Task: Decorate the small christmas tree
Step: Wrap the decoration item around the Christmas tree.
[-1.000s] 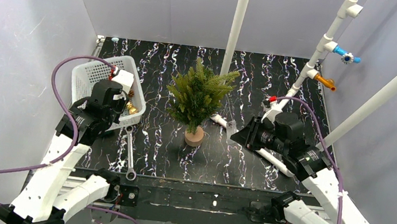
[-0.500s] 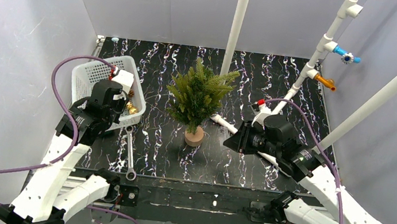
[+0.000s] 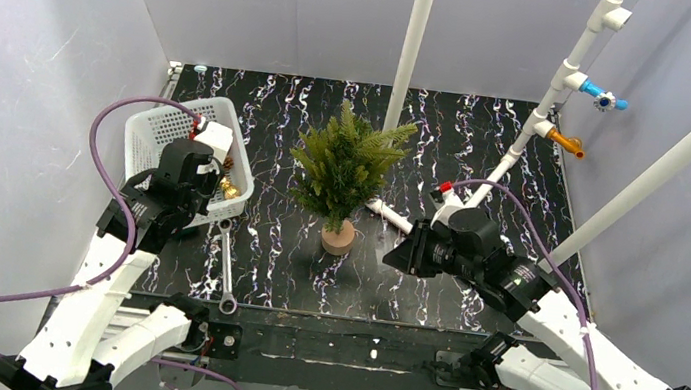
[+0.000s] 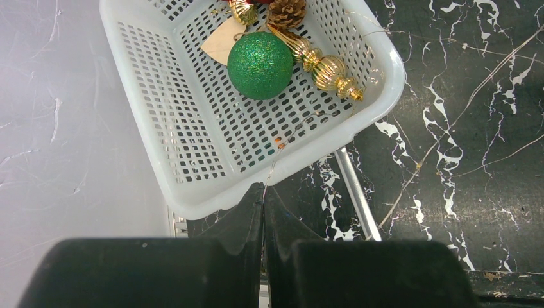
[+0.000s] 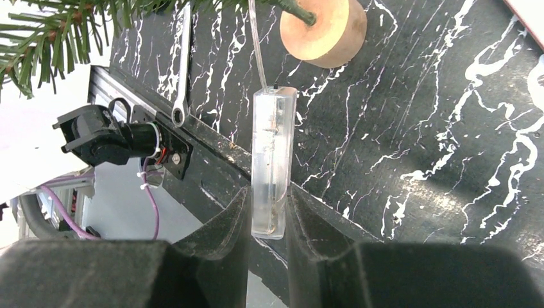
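The small christmas tree (image 3: 345,167) stands mid-table on its tan wooden base (image 3: 337,239); the base (image 5: 324,29) and some branches (image 5: 45,35) show in the right wrist view. My right gripper (image 3: 396,253) (image 5: 268,192) is shut on a clear battery box (image 5: 272,157) just right of the base; the box's cable runs up toward the tree. My left gripper (image 3: 207,201) (image 4: 263,190) is shut on a thin golden wire (image 4: 277,160) at the near corner of the white basket (image 3: 160,135) (image 4: 365,109).
The basket holds a green glitter ball (image 4: 260,56), a gold finial ornament (image 4: 324,64) and a pine cone (image 4: 287,9). A metal wrench (image 3: 227,268) lies by the table's front edge. White pipes (image 3: 411,52) rise behind and right of the tree.
My right arm has moved left toward the tree base, carrying the battery box. The left arm has not moved.
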Robot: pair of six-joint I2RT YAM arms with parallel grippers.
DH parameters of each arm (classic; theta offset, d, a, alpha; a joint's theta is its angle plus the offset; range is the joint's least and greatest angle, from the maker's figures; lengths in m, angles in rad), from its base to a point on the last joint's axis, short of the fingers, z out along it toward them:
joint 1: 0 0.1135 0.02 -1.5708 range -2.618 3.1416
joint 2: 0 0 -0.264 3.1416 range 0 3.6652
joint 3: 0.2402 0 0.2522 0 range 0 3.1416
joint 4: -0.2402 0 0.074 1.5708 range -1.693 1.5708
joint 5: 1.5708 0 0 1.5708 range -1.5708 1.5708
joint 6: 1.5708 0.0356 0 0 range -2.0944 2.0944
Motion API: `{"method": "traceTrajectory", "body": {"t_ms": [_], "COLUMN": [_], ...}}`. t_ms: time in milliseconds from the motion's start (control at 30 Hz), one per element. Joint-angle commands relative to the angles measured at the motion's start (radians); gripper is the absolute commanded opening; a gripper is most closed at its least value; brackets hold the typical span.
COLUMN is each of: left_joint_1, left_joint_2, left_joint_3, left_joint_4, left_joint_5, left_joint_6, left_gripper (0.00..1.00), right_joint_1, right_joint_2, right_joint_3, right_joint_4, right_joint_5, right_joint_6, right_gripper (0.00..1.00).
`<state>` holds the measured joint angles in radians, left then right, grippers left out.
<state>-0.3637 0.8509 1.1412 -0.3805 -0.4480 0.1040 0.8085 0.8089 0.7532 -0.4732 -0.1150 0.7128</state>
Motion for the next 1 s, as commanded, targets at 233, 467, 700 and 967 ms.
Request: {"method": "traceTrajectory", "body": {"t_ms": [233,467,700,967], "left_joint_1": [-0.003,-0.004,-0.003,-0.003], "left_joint_2": [0.000,0.000,-0.010,-0.034], "left_joint_3": [0.010,0.009,0.041,0.122], "left_joint_4": [-0.050,-0.055,-0.105,-0.256], "left_joint_5": [-0.017,-0.013,0.007,0.119], "left_joint_6": [0.000,-0.004,-0.032,-0.168], "left_gripper": [0.00,0.00,0.00,0.00], "right_joint_1": [0.099,0.158,0.157,0.158], "right_joint_2": [0.035,0.056,0.061,0.001], "right_joint_3": [-0.040,-0.024,-0.038,0.015], "right_joint_4": [0.103,0.079,0.069,-0.054], "right_joint_5": [0.047,0.064,0.109,0.225], "right_joint_6": [0.076,0.076,0.073,0.058], "right_gripper": [0.01,0.01,0.05,0.67]}}
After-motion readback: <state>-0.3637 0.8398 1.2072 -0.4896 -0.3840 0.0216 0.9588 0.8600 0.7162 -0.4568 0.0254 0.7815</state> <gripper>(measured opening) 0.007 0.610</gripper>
